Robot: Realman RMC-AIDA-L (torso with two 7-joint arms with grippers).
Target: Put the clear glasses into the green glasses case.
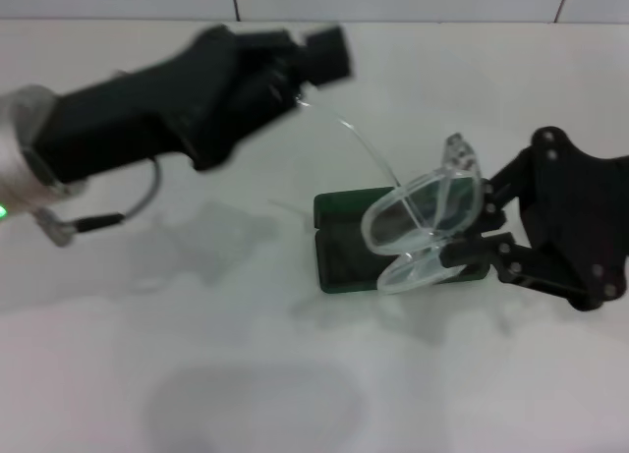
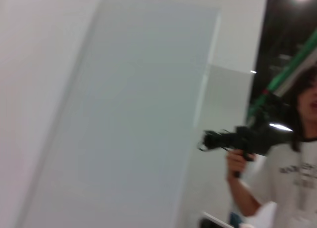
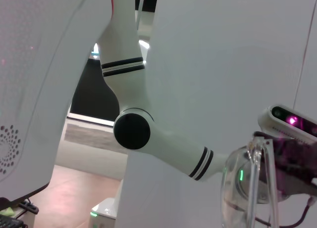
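Two grippers are over the white table (image 1: pixel 197 355), with the green glasses case (image 1: pixel 339 242) as the thing everything gathers around. It lies open and flat on the tabletop, dark lining up.

From the case's right side the right gripper (image 1: pixel 472 239) reaches in — its black fingers (image 1: pixel 470 253) are pinched on the clear glasses (image 1: pixel 423 217) at the frame, near where the two lenses meet. The glasses sit tilted above the right half of the case, one lens higher, the other dipping toward the case's near right corner; whether that lower lens touches the lining I cannot tell. One thin clear arm of the glasses sweeps up and away from the case toward the far left.

That arm's tip ends at the left gripper (image 1: pixel 305 75), raised well above and to the far left of the case. It seems to have the tip of the arm between its fingers, but the motion blur there keeps me from saying for certain how the fingers stand.

In the right wrist view the glasses (image 3: pixel 247 188) show close up, a clear lens and frame edge — behind them, the robot's white arm (image 3: pixel 163 139).
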